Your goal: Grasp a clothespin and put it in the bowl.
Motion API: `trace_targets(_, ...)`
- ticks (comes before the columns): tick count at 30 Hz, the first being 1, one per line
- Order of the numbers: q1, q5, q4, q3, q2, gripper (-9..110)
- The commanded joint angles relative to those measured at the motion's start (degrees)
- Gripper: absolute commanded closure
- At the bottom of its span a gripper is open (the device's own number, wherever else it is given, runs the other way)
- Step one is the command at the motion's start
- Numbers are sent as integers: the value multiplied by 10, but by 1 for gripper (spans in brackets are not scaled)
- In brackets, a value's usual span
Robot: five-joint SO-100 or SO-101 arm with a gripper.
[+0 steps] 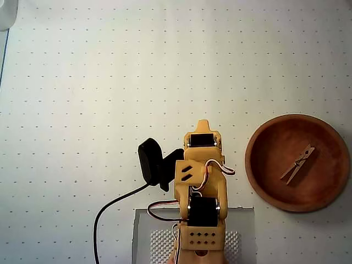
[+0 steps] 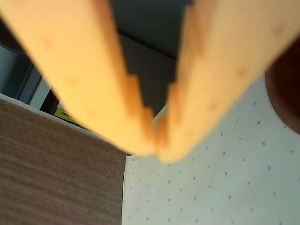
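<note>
Overhead view: the bowl [image 1: 300, 163] is sitting at the right edge of the frame on the dotted white bench [image 1: 99, 82]. The clothespin [image 1: 297, 164] is lying inside the bowl, slightly right of its centre, angled from lower left to upper right, touching nothing but the bowl floor. The orange arm [image 1: 201, 192] is folded up at lower centre, well apart from the bowl, its base sitting on a grey plate [image 1: 242, 231] at the bottom edge. A black camera [image 1: 151, 161] with its cable is sticking out to the arm's left. The fingers are showing as a small orange tab at the top of the arm here.

Wrist view: the gripper [image 2: 157, 143] is filling the top of the frame, blurred, its two orange fingers [image 2: 84, 79] meeting at the tips, closed on nothing. A dark sliver of the bowl [image 2: 283, 93] is showing at the right edge. Below, the white bench [image 2: 211, 187] is ending at a brown floor [image 2: 56, 173] at lower left.
</note>
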State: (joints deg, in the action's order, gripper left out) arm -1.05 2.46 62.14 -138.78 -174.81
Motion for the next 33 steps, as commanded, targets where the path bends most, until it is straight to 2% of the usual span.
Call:
trace_targets(1,-6,4,-20,-36,-80,104)
trace_targets(9,0,3,-22,-182,-220,104)
trace_targets(25,2,1,-24,-295,-222,104)
trace_targets(33,40,-3,-52,-334,-221,104)
